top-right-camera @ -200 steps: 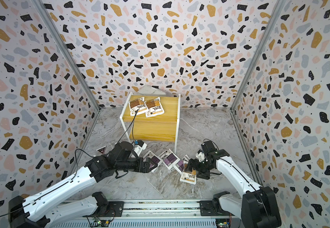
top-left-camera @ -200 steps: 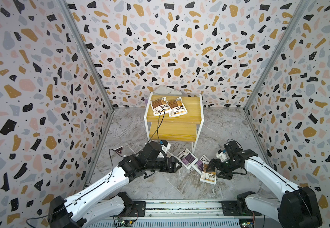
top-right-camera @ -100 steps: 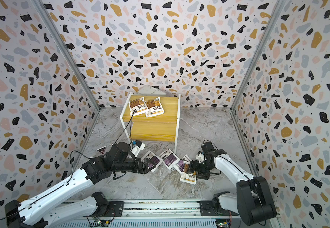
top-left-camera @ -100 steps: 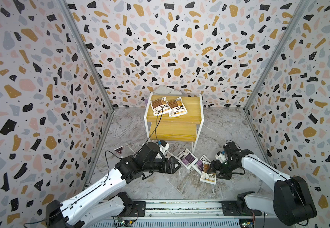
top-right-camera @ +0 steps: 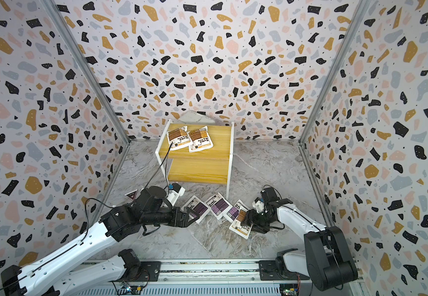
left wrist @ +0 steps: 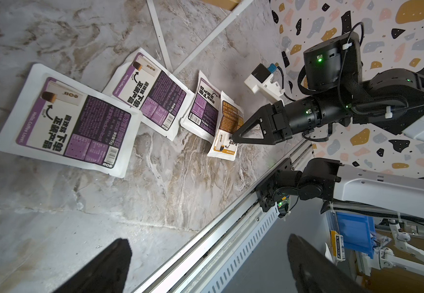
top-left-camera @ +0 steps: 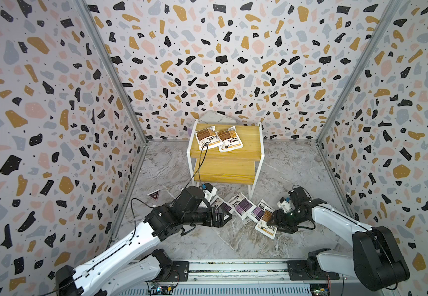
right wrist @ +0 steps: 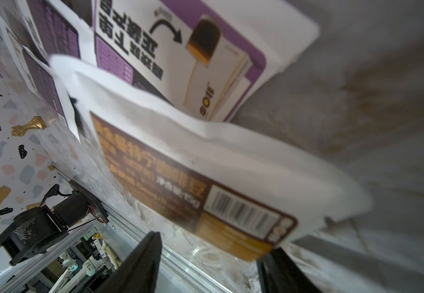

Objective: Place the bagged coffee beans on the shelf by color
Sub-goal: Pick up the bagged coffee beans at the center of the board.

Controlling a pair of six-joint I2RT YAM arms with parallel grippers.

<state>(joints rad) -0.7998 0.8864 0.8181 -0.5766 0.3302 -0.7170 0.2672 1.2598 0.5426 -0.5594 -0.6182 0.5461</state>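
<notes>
Brown-orange pouch (top-left-camera: 264, 226) sits between right pincer (top-left-camera: 273, 222) fingers, can't tell if clamped. Left pincer (top-left-camera: 229, 217) spread wide, empty, beside purple pouch (top-left-camera: 219, 203). Shelf (top-left-camera: 248, 143) holds two.

Eyes on brown pouch (right wrist: 205, 177) at my right gripper (top-left-camera: 273, 221): smooth white film, soft sheen, edge crinkled. My fingers (right wrist: 142, 261): matt black plastic. Purple pouches (left wrist: 71, 121), 10 o'clock of it: same slick film, glossy print. Floor (top-left-camera: 233, 243): marble-look sheet, matt, faint seams. Shelf (top-left-camera: 246, 143) at 12 o'clock: yellow wood-grain boards, satin. Its frame (top-left-camera: 261, 148): white painted metal. My arm shell (top-left-camera: 336, 217): glossy white plastic. Rail (top-left-camera: 233, 267) at 6 o'clock: bare silvery metal.
</notes>
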